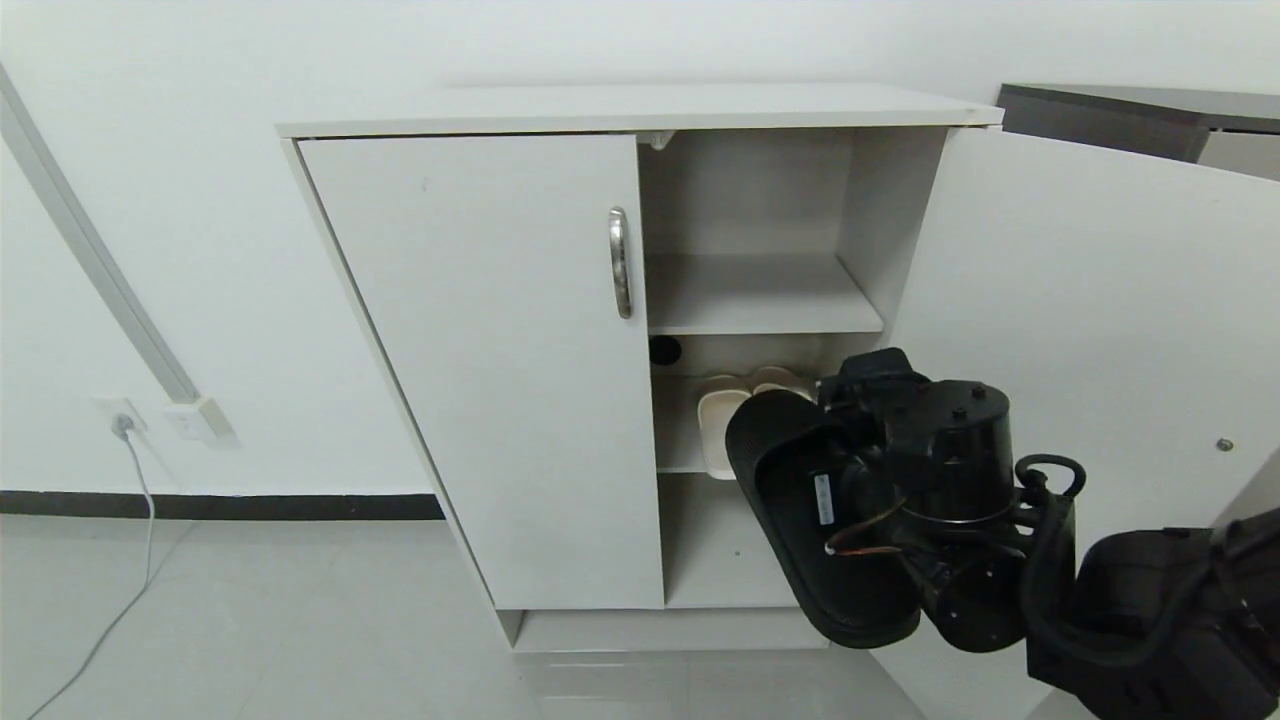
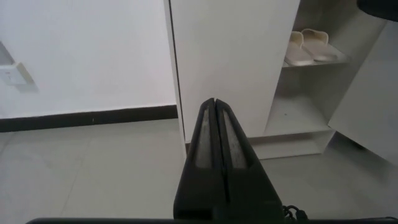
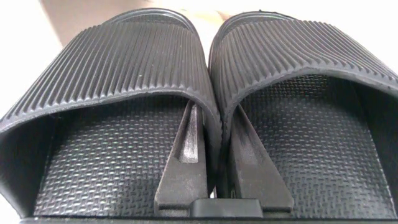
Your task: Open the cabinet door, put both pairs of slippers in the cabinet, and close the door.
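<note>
Head view: white cabinet point(image 1: 640, 105) against the wall, left door point(image 1: 490, 370) shut, right door point(image 1: 1090, 330) swung wide open.
Right arm: the right gripper point(image 3: 213, 124) has one finger tucked inside each of the black slippers point(image 3: 137, 68). The two inner walls are squeezed together between the fingers, so it's clamped down on the pair.
Where that pair is: hanging off the gripper on edge and tilted, right in front of the open right half of the cabinet, low down. Honestly can't tell how far in it is.
Other pair: beige slippers point(image 1: 725, 425) sitting side by side on the middle shelf point(image 1: 675, 465), just behind the top end of the black ones.
Left arm: left gripper point(image 2: 214, 109) has its fingers pressed flat together with nothing in them, out over the floor point(image 2: 93, 168) in front of the closed door.
</note>
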